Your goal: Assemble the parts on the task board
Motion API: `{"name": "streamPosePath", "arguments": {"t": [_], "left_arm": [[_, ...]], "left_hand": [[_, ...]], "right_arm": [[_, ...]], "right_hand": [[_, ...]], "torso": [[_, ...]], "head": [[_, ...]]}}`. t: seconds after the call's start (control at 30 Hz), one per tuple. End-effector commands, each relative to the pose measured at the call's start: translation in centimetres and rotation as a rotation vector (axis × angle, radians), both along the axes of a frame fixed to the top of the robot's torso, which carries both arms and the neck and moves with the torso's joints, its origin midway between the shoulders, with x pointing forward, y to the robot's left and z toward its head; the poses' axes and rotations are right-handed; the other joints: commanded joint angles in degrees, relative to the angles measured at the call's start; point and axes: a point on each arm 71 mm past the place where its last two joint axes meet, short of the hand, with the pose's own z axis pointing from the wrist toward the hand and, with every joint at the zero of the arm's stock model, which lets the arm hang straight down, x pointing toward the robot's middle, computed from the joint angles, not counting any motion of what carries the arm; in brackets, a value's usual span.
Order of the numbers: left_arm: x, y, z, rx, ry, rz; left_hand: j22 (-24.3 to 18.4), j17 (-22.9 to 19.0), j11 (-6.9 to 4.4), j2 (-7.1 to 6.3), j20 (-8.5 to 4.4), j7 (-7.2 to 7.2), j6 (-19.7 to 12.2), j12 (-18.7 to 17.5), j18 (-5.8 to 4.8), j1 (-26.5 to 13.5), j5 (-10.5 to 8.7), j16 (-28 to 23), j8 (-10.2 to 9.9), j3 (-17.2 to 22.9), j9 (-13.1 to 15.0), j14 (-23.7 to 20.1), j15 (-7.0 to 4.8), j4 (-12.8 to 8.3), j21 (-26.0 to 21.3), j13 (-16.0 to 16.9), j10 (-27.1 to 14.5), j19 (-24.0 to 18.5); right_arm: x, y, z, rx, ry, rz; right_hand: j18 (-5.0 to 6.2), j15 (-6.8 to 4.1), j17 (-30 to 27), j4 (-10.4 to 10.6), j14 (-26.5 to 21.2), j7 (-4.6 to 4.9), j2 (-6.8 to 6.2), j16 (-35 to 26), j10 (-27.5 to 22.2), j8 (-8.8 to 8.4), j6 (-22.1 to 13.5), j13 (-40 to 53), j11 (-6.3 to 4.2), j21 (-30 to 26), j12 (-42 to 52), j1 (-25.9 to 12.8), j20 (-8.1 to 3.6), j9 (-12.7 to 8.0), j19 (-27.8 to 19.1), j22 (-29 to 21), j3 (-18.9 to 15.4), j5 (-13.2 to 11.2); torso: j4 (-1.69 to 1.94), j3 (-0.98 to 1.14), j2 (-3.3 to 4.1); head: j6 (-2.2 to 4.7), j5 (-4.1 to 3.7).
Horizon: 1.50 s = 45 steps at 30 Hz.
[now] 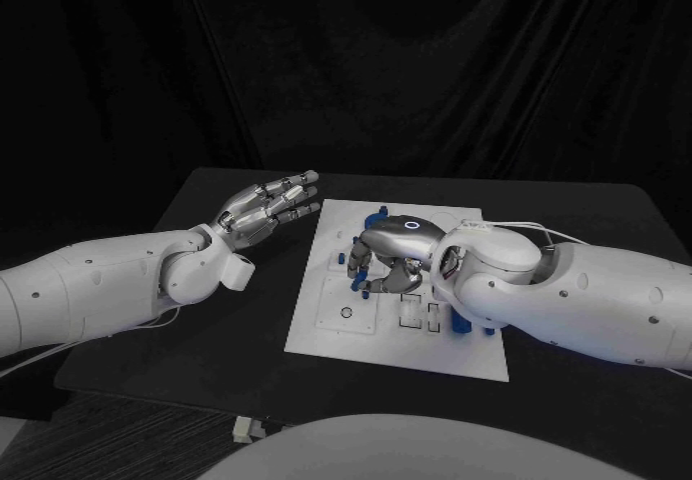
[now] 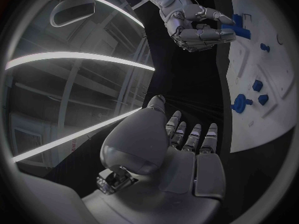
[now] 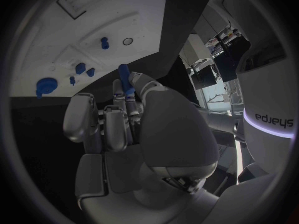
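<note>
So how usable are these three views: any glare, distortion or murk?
Head view: dim, black table merges with the backdrop, task board stands out pale. Left wrist view: fisheye bends the board's edge, bright streaks glare beside the left hand. Right wrist view: right hand blocks much.

Left hand (image 1: pixel 268 211) open, fingers apart; right hand (image 1: pixel 387 255) curled, pinching.

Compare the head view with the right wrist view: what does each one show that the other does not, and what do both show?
Head view alone: the left hand, held with its fingers apart beside the task board, holding nothing, and the black table.
Right wrist view alone: a close look at the small blue part pinched in the fingers of the right hand, seen from behind.
Both: the right hand and the blue part it pinches over the white task board, and blue parts standing on it.
</note>
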Motion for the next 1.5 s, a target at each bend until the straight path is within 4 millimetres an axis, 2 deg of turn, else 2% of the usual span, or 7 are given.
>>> {"name": "streamPosePath", "arguments": {"t": [0.03,0.17,0.3,0.43,0.83,1.2,1.5], "left_arm": [[-0.2,-0.1,0.3,-0.033,-0.022,-0.008],[-0.3,-0.1,0.3,-0.033,-0.019,-0.009],[-0.5,0.0,0.3,-0.032,-0.013,-0.011],[-0.6,0.2,0.4,-0.030,-0.010,-0.010],[-0.8,0.2,0.4,-0.031,-0.006,-0.014],[-0.7,0.2,0.3,-0.032,-0.004,-0.017],[-0.7,0.1,0.3,-0.032,-0.004,-0.018]], "left_hand": [[0.43,0.56,0.51,-0.06,0.05,-0.01,0.42,0.31,-0.10,0.93,0.93,0.71,-0.23,1.69,0.01,-0.61,-0.02,-0.27,-0.44,-0.33,-0.36,0.57],[0.50,0.57,0.53,-0.03,0.04,0.01,0.39,0.33,-0.10,0.93,0.93,0.74,-0.24,1.71,0.00,-0.60,-0.04,-0.27,-0.43,-0.32,-0.35,0.59],[0.50,0.57,0.54,-0.02,0.04,0.02,0.45,0.36,-0.10,0.94,0.93,0.73,-0.23,1.73,0.01,-0.61,-0.05,-0.27,-0.43,-0.32,-0.34,0.59],[0.50,0.57,0.54,-0.02,0.04,0.02,0.45,0.36,-0.10,0.94,0.93,0.73,-0.23,1.73,0.01,-0.61,-0.05,-0.27,-0.43,-0.32,-0.34,0.59],[0.52,0.59,0.57,0.02,0.03,0.05,0.43,0.40,-0.09,0.94,0.92,0.81,-0.24,1.78,0.01,-0.57,-0.06,-0.27,-0.42,-0.31,-0.33,0.60],[0.50,0.59,0.60,0.04,0.03,0.07,0.39,0.39,-0.09,0.96,0.92,0.82,-0.25,1.82,0.00,-0.57,-0.06,-0.27,-0.42,-0.31,-0.34,0.60],[0.50,0.59,0.60,0.04,0.03,0.07,0.39,0.39,-0.09,0.96,0.92,0.82,-0.25,1.82,0.00,-0.57,-0.06,-0.27,-0.42,-0.31,-0.34,0.60]], "right_arm": [[-0.4,1.0,-1.1,-0.062,-0.015,0.041],[-0.6,1.9,-2.0,-0.100,-0.003,0.060],[-0.8,2.6,-2.4,-0.137,-0.024,0.084],[-1.0,3.4,-2.6,-0.153,-0.062,0.107],[-1.5,5.0,-3.0,-0.212,-0.165,0.167],[-1.6,5.3,-3.2,-0.261,-0.201,0.188],[-1.7,5.2,-3.5,-0.279,-0.195,0.188]], "right_hand": [[-1.19,-0.23,-0.65,-1.42,2.19,0.05,1.82,-0.44,2.07,1.77,0.12,0.77,-0.72,-0.82,0.01,2.42,-0.22,2.38,-0.27,9.69,2.28,0.65],[-1.14,-0.17,-1.00,-1.73,2.07,0.14,1.76,-0.63,1.98,1.66,-0.09,0.77,-0.64,-1.09,-0.07,2.57,-0.19,2.47,-0.42,9.61,2.40,0.70],[-1.08,-0.12,-1.26,-1.82,1.98,0.20,1.78,-0.77,1.91,1.59,-0.23,0.78,-0.58,-1.40,-0.12,2.56,-0.16,2.50,-0.57,9.53,2.46,0.61],[-1.09,-0.10,-1.24,-1.87,1.96,0.22,1.76,-0.77,1.92,1.56,-0.27,0.79,-0.57,-1.38,-0.12,2.55,-0.14,2.53,-0.58,9.54,2.46,0.52],[-1.08,-0.12,-1.19,-2.41,1.91,0.17,1.73,-0.76,2.24,1.58,-0.16,0.92,-0.63,-1.37,0.02,2.82,-0.12,2.73,-0.66,9.54,2.63,0.51],[-1.09,-0.11,-1.30,-2.54,1.85,0.20,1.63,-0.83,2.29,1.55,-0.16,0.95,-0.61,-1.32,0.02,2.78,-0.11,2.78,-0.68,9.56,2.63,0.46],[-1.08,-0.10,-1.37,-2.54,1.83,0.23,1.62,-0.86,2.33,1.54,-0.15,0.96,-0.60,-1.37,0.02,2.70,-0.10,2.80,-0.71,9.54,2.61,0.38]], "torso": [[0.04,0.05,0.11],[0.05,0.05,0.05],[0.10,0.07,0.10],[-0.05,0.04,0.15],[0.10,0.02,0.01],[-0.04,0.04,0.10],[0.00,0.05,0.07]], "head": [[0.00,0.14],[0.00,0.47],[0.00,0.28],[0.00,0.42],[0.00,0.11],[0.00,0.34],[0.00,0.08]]}}
